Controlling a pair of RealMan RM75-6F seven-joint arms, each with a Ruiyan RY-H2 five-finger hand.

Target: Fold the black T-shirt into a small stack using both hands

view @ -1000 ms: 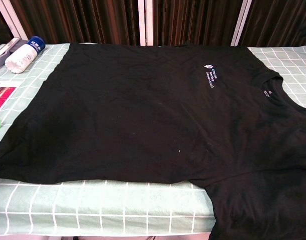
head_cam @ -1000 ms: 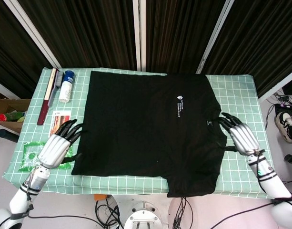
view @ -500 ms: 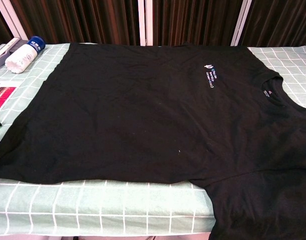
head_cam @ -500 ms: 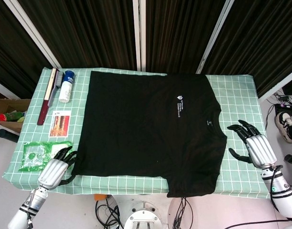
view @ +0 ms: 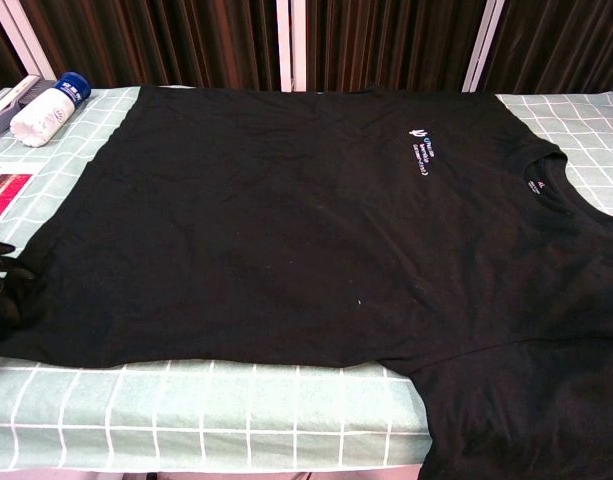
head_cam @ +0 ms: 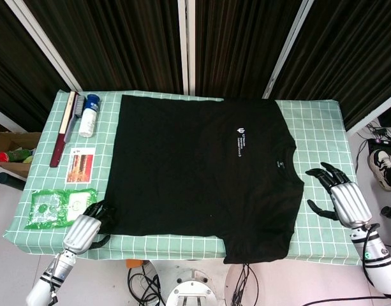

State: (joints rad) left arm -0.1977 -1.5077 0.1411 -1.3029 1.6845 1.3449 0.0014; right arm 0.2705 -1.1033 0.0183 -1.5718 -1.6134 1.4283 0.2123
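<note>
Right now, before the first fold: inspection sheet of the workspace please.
Surface: table under a green checked cloth, flat.
Job's things: black T-shirt spread flat, collar toward the right, one sleeve hanging over the near edge.
Clutter: white bottle with blue cap, brush, red card and green packet, all at the left end.
Hands: left robot hand at the shirt's near-left corner, fingers touching the hem, grip not clear; right robot hand open, fingers spread, just off the collar side.
Cables: loose black ones on the floor under the near edge.
Surroundings: dark curtains behind; cardboard box on the left, shoe on the right.
</note>
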